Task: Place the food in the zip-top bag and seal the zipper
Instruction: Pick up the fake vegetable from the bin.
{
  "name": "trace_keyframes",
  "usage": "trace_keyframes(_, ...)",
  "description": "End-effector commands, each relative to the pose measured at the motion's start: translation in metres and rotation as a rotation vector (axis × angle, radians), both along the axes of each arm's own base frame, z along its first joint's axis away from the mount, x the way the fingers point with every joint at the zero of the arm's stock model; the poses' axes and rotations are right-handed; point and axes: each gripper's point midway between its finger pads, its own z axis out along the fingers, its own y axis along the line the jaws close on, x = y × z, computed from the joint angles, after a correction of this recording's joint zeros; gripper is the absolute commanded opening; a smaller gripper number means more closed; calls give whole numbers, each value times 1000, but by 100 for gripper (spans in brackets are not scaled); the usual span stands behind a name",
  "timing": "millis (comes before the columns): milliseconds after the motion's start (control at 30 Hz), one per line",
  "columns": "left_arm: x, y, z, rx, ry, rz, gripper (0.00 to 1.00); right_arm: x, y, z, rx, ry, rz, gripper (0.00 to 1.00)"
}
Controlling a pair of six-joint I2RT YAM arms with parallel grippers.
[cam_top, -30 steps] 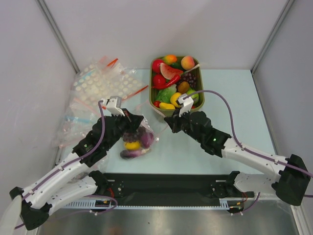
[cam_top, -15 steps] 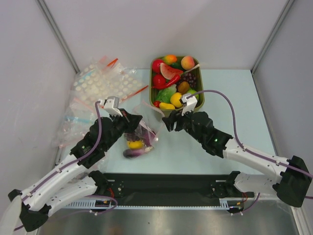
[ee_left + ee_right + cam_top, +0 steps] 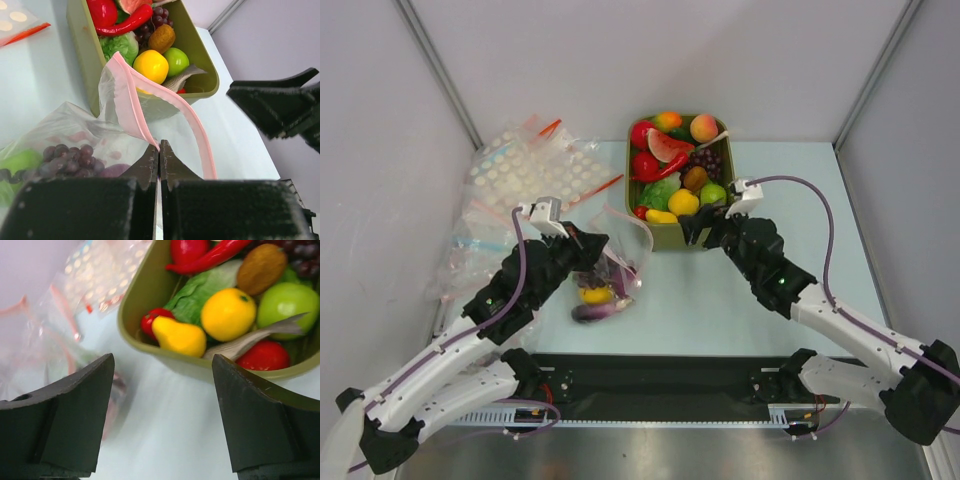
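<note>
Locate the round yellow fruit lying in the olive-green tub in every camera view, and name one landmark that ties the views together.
Top external: round yellow fruit near the picture's centre, at the near side of the olive-green tub.
Left wrist: the fruit sits upper centre, inside the tub.
Right wrist: the fruit sits upper right of centre.
Shared landmark: the green apple just to its right in all three views.

Bare desk (image 3: 165, 440) lies open between the spread fingers of the right pincer (image 3: 161, 360). Straight ahead, the near wall of the tub (image 3: 142, 295) bars the way; to the pincer's left the raised zip-top bag (image 3: 620, 240) stands close.
</note>
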Motion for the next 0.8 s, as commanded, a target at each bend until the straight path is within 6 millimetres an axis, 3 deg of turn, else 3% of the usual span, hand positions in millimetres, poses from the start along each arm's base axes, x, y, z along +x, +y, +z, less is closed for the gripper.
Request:
trace_keyframes(0, 3, 0, 17, -31, -31, 14, 1, 20, -13, 21, 123, 14, -48, 84)
trace_keyframes(100, 4, 0, 15, -28, -28, 18, 1, 45, -24, 4, 164, 101, -104, 86)
trace_keyframes(133, 5, 0, 15, -27, -28, 18, 0, 54, -31, 7, 178, 119, -141, 86)
trace_keyframes(167, 5, 0, 16, -28, -28, 18, 0, 64, -32, -6, 170, 162, -175, 86)
trace_keyframes(233, 4, -1, 16, -30, -29, 15, 0, 78, -35, 3, 193, 167, -217, 87)
trace_keyframes(267, 5, 0, 15, -28, -28, 17, 0, 89, -34, -8, 179, 193, -231, 87)
trace_keyframes(333, 4, -1, 15, -29, -27, 15, 0, 100, -33, -10, 173, 206, -255, 87)
trace_keyframes(367, 4, -1, 16, -29, -29, 12, 0, 108, -32, 2, 186, 190, -262, 87)
trace_keyframes(400, 4, -1, 16, -31, -28, 11, 0, 118, -29, -10, 169, 213, -275, 87)
trace_keyframes(467, 4, -1, 15, -28, -26, 12, 0, 132, -31, -3, 177, 209, -321, 87)
trace_keyframes(500, 4, -1, 15, -30, -27, 12, 0, 140, -29, -16, 160, 237, -340, 87)
trace_keyframes(600, 4, -2, 14, -27, -26, 9, 0, 156, -37, -22, 209, 273, -445, 87)
trace_keyframes(633, 5, -3, 14, -27, -25, 8, 0, 160, -36, -36, 200, 300, -466, 87)
trace_keyframes(700, 5, -3, 13, -27, -21, 7, 0, 169, -40, -36, 232, 306, -513, 87)
trace_keyframes(767, 5, -4, 13, -25, -21, 5, 0, 174, -42, -53, 212, 340, -553, 87)
